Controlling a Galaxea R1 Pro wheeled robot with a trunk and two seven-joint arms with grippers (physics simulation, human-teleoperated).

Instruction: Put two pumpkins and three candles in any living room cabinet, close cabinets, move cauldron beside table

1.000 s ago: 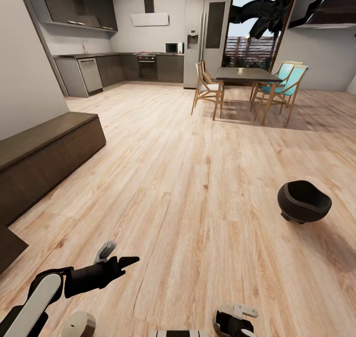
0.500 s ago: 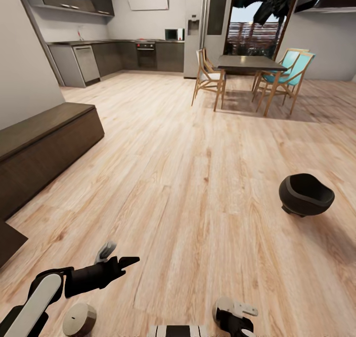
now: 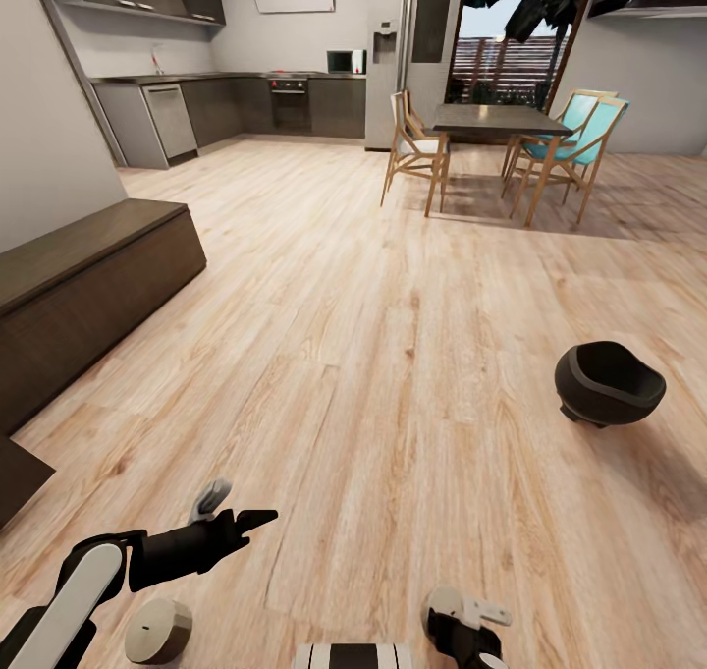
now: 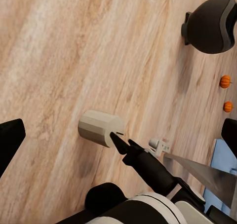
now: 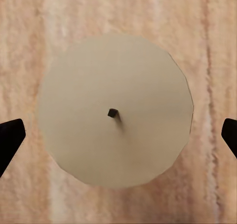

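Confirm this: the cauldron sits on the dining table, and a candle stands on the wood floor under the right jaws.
Wrong on the cauldron: the head view shows it on the wood floor, well short of the dining table. The candle does stand on the floor under the right jaws.

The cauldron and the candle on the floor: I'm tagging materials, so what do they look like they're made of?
The cauldron looks like dark cast metal with a matte finish and soft highlights. The candle looks like pale, smooth, dull wax with a small dark wick. Both are guesses from a render.
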